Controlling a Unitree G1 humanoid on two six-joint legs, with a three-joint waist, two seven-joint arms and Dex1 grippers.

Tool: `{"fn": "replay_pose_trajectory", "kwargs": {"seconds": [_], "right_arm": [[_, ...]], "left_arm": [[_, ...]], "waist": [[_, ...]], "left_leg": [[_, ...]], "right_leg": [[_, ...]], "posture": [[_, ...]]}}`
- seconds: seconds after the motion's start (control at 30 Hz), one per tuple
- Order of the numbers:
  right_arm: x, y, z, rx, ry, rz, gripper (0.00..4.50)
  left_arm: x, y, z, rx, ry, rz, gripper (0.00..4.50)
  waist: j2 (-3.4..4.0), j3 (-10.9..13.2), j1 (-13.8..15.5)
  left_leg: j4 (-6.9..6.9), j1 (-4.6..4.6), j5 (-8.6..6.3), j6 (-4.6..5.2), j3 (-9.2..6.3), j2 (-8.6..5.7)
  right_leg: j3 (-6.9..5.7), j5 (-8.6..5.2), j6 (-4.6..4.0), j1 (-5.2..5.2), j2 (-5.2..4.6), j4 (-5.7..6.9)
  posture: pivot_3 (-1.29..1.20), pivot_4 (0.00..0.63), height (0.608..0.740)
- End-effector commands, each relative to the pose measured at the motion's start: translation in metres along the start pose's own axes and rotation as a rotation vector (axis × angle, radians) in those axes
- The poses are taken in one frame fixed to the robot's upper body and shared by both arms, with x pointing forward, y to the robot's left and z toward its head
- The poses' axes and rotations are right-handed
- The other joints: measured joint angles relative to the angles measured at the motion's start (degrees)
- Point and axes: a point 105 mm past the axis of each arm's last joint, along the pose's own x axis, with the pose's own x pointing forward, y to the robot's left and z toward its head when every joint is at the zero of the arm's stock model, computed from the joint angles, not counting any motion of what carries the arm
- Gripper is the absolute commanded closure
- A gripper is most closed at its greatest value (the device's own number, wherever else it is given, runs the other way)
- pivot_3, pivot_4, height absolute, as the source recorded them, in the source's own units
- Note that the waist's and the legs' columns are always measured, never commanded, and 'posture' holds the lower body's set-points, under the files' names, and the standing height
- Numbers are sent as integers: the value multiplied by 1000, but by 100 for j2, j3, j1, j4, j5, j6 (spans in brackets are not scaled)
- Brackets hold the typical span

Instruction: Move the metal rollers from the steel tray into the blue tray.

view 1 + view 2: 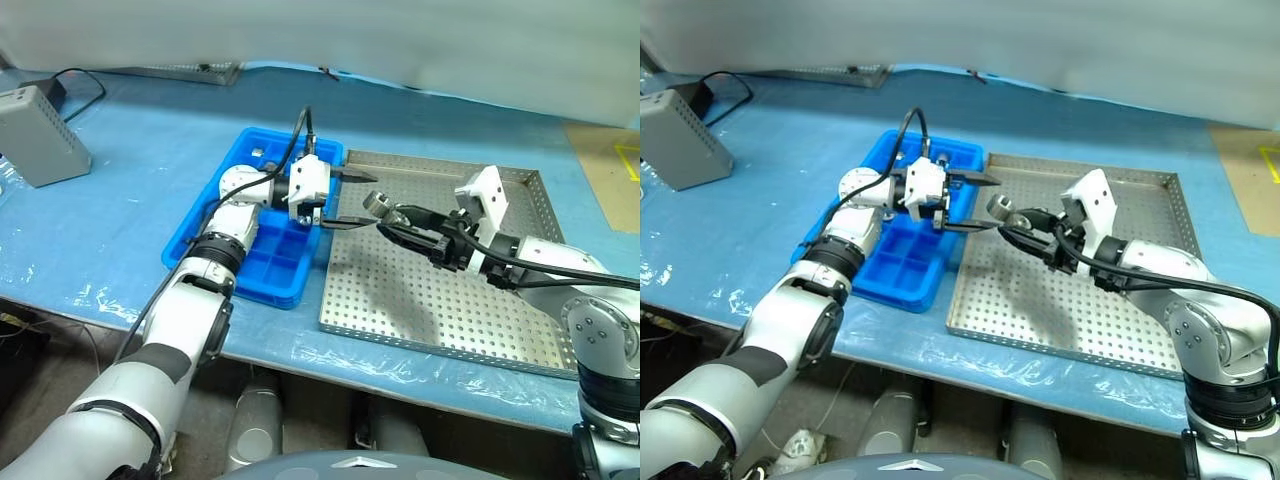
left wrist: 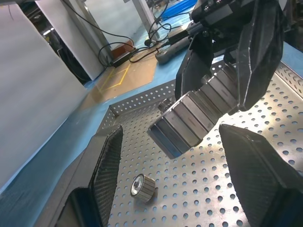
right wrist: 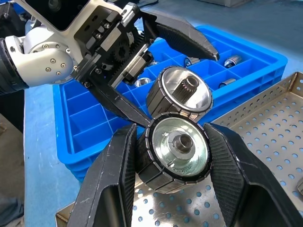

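My bench is sheeted in blue, a grey box at its far left. On it the blue tray sits just beside the steel tray. My right claw pinches two metal rollers, joined end to end, above the steel tray's left side. My left claw reaches level across, spread wide around their free end. One roller lies loose on the perforated floor.

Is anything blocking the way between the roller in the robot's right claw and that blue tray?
Only the left gripper, its fingers spread open beside the metal roller held by the right gripper. It hangs directly between roller and blue tray; nothing else visible intervenes.
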Motion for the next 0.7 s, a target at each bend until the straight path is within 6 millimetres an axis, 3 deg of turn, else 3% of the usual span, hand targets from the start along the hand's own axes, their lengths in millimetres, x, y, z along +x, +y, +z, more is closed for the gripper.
{"fn": "replay_pose_trajectory", "kwargs": {"seconds": [0.03, 0.13, 0.23, 0.3, 0.47, 0.57, 0.7], "right_arm": [[0, 2, 13, -48, -44, -1, 2711], [1, 2, 12, -47, -43, -5, 2711], [1, 2, 11, -47, -40, -11, 2711], [1, 1, 11, -46, -40, -14, 2711], [1, 0, 11, -48, -39, -20, 2711], [1, 0, 11, -49, -38, -22, 2711], [2, -1, 11, -51, -34, -24, 2711]], "left_arm": [[2, 8, 12, 69, -25, 7, 1121], [2, 8, 11, 54, -20, 4, 1121], [2, 7, 9, 48, -15, -7, 1649], [3, 10, 7, 51, 7, 10, 2274], [3, 7, 6, 56, 14, -2, 2274], [3, 8, 5, 63, 17, 13, 3079], [5, 9, 6, 66, 7, 27, 3079]], "waist": [[0, 0, 0], [0, 0, -1], [0, 0, 0], [0, 0, -1], [0, 0, -2], [0, 0, -2], [0, 0, -2]], "left_leg": [[0, 0, 0, 0, 0, 0], [0, 0, 0, 0, 0, 0], [0, 0, 0, 0, 0, 0], [0, 0, 0, 0, 0, 0], [1, 0, 0, 0, 0, -1], [1, 0, 0, 0, 0, 0], [1, 0, 0, 0, 0, 0]], "right_leg": [[0, 0, 0, 0, 0, 0], [0, 0, 0, 0, 0, 0], [0, 0, 0, 0, 0, 0], [0, 0, 0, 0, 0, 1], [0, 0, 0, 0, 0, 1], [0, 0, 0, 0, 0, 1], [0, 0, 0, 0, -1, 1]], "posture": [[-24, 150, 740], [-26, 150, 740], [-28, 150, 740], [-28, 150, 740], [-27, 150, 740], [-26, 150, 740], [-25, 150, 740]]}}
